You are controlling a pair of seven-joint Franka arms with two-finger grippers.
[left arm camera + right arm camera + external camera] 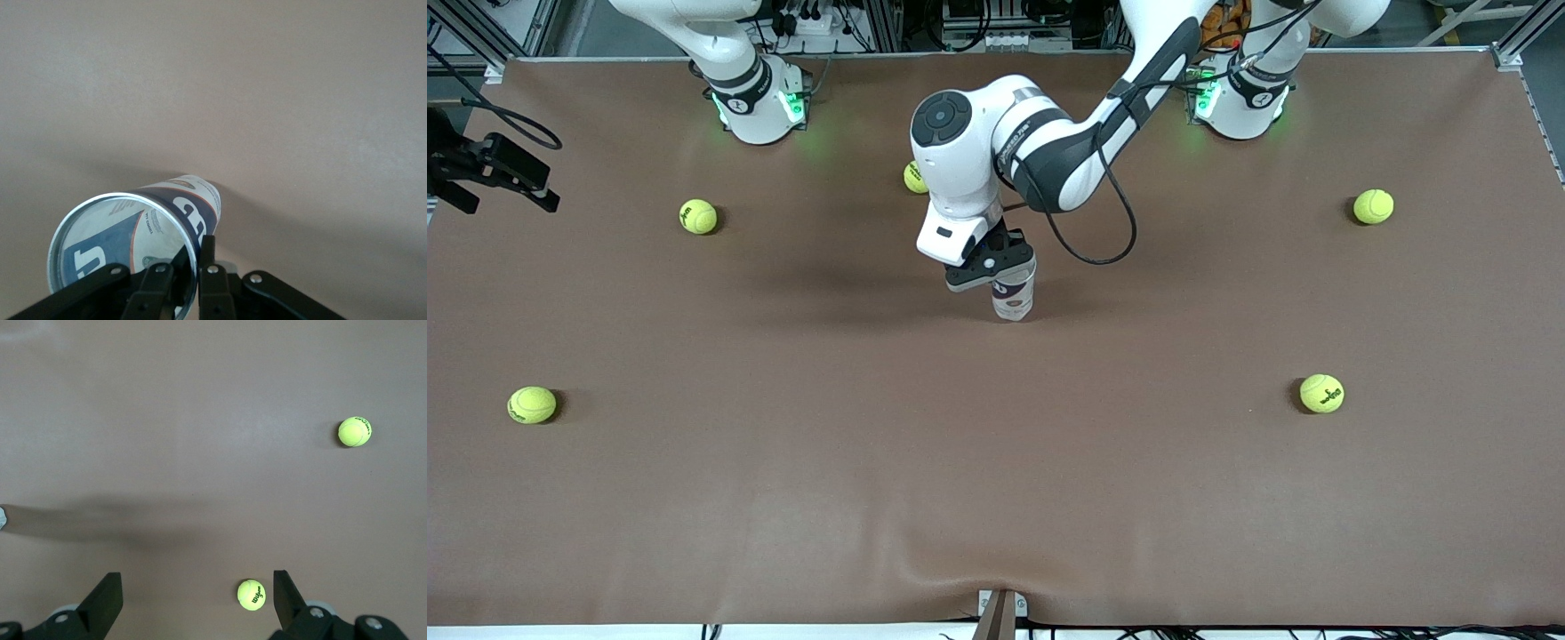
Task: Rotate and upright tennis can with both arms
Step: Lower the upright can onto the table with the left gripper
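Note:
The tennis can (1014,298) stands nearly upright at the middle of the table, open silver rim up; I cannot tell whether its lower end touches the mat. My left gripper (1003,263) comes down from above and is shut on the can's rim. In the left wrist view the can (190,200) points away from the camera, with one finger (175,263) inside the wall and the other outside, and the left gripper (197,252) pinching the wall. My right gripper (197,579) hangs open and empty, high over the right arm's end of the table (503,196), away from the can.
Several yellow-green tennis balls lie scattered on the brown mat: one (698,216) and another (532,404) toward the right arm's end, one (916,176) half hidden by the left arm, two (1373,206) (1321,393) toward the left arm's end.

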